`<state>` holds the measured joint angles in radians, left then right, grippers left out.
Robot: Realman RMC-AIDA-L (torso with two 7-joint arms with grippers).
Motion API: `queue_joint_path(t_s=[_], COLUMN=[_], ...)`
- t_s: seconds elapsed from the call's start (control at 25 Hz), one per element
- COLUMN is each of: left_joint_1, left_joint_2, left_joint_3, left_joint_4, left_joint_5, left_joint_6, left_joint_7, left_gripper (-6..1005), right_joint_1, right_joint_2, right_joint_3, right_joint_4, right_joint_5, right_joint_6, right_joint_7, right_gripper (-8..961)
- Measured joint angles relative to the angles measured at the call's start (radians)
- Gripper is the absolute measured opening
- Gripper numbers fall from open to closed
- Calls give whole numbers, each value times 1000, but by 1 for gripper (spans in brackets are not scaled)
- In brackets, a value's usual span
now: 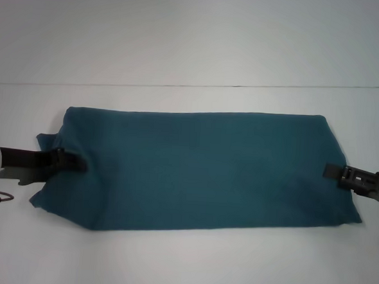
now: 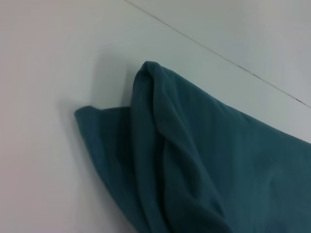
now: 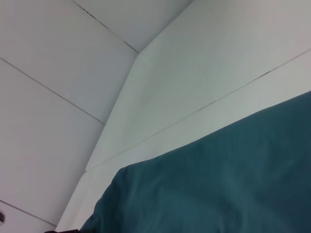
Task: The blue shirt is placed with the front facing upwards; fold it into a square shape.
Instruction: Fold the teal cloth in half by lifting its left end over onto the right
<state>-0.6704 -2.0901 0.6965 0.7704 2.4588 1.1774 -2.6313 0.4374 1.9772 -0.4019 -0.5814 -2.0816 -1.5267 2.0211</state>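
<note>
Left end effector reaches in level, closing on the blue shirt, which I see folded into a long band across the white bench. Right end effector is open over the opposite end, arm low and horizontal.

A plain white table fills the head view, lit evenly with only soft shadows. A thin dark seam runs across it. The right wrist view shows white wall panels divided by thin dark joints.
</note>
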Motion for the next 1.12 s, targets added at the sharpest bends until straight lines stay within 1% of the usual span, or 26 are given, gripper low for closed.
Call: queue_joint_path(t_s=[0.36, 0.52, 0.72, 0.96, 1.12], left_joint_1=[0, 5, 21, 45, 51], left_joint_2=[6, 22, 40, 72, 82], left_joint_3=[8, 3, -46, -104, -164], left_joint_4=[-1, -7, -9, -5, -1], left_joint_5=[0, -3, -8, 9, 64], left_joint_6=[-1, 0, 3, 3, 4], left_joint_7=[0, 2, 5, 11, 11], left_gripper=[331, 151, 94, 93, 93], right_joint_1=[4, 4, 4, 7, 6], right_joint_2=[0, -1, -1, -4, -4], right_joint_3=[11, 13, 13, 14, 14], right_joint_4=[0, 0, 0, 0, 0], right_joint_5=[0, 0, 0, 0, 0], right_joint_6=[0, 0, 0, 0, 1], right_joint_7=[1, 1, 5, 11, 12], right_gripper=[946, 946, 946, 946, 946])
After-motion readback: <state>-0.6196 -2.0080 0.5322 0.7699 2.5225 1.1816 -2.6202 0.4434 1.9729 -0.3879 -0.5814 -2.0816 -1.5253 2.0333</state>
